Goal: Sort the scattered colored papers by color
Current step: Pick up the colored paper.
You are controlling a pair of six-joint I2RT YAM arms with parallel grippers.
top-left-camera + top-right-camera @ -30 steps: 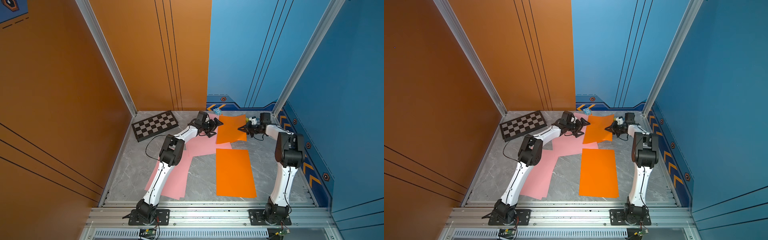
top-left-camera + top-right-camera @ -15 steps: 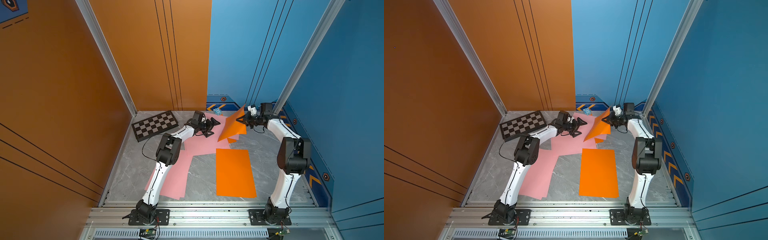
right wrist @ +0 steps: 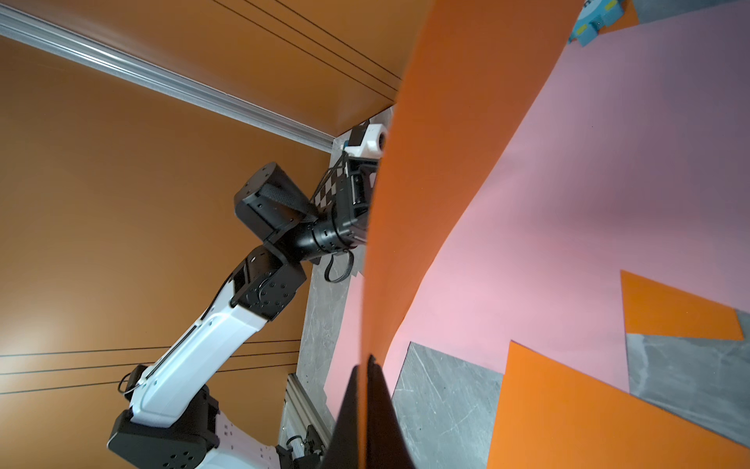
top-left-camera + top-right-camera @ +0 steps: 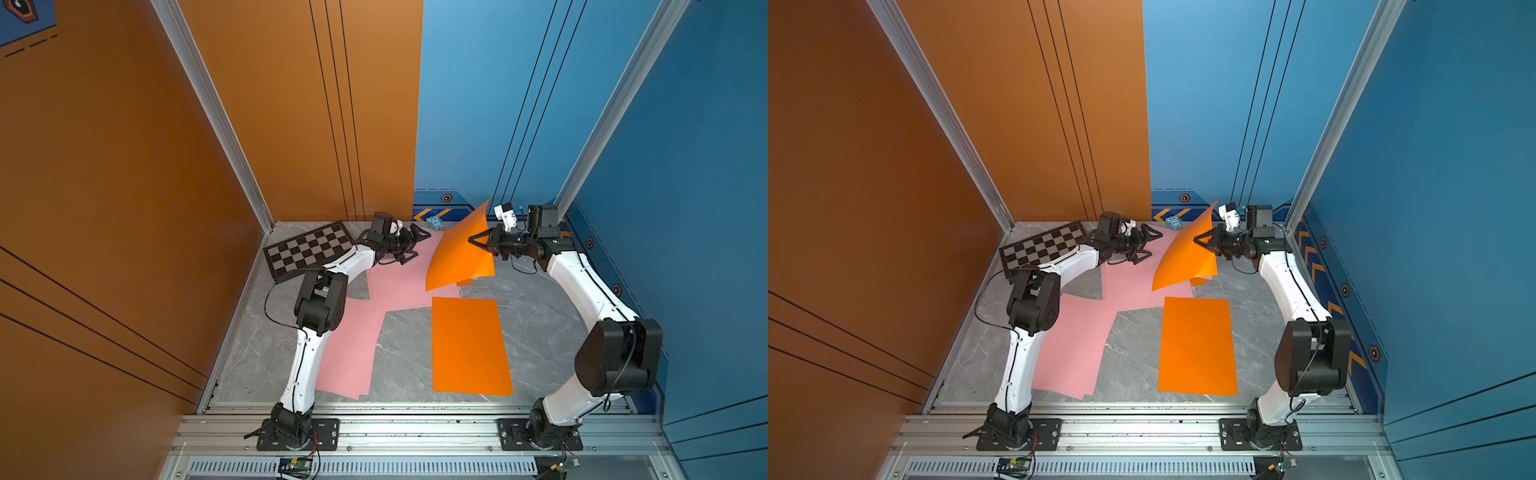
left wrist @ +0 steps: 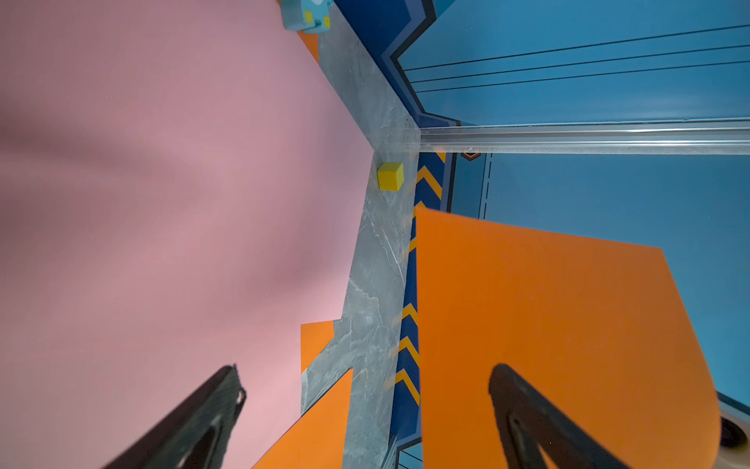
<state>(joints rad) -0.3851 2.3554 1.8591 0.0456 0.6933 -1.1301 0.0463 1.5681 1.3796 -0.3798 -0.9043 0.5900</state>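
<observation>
1 orange sheet point(image 4: 457, 257) stands raised and curled near the worktop's point(image 4: 540, 316) back edge, pinched at its edge by the closed fingers of the right gripper point(image 4: 471, 240). A 2nd orange sheet point(image 4: 469, 345) lies flat toward the front edge. The pink sheets point(image 4: 395, 286) overlap from centre to front-left. The left gripper point(image 4: 419, 246) hovers over them, fingers spread wide, holding nothing. The checkered board point(image 4: 309, 249) occupies the back-left corner.

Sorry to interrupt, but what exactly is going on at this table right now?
The robot is sorting paper by colour. Its right gripper is shut on the edge of an orange sheet, holding it up, curled, off the table. The left gripper hangs open and empty above the pink sheets at the back. A second orange sheet lies flat near the front.
</observation>
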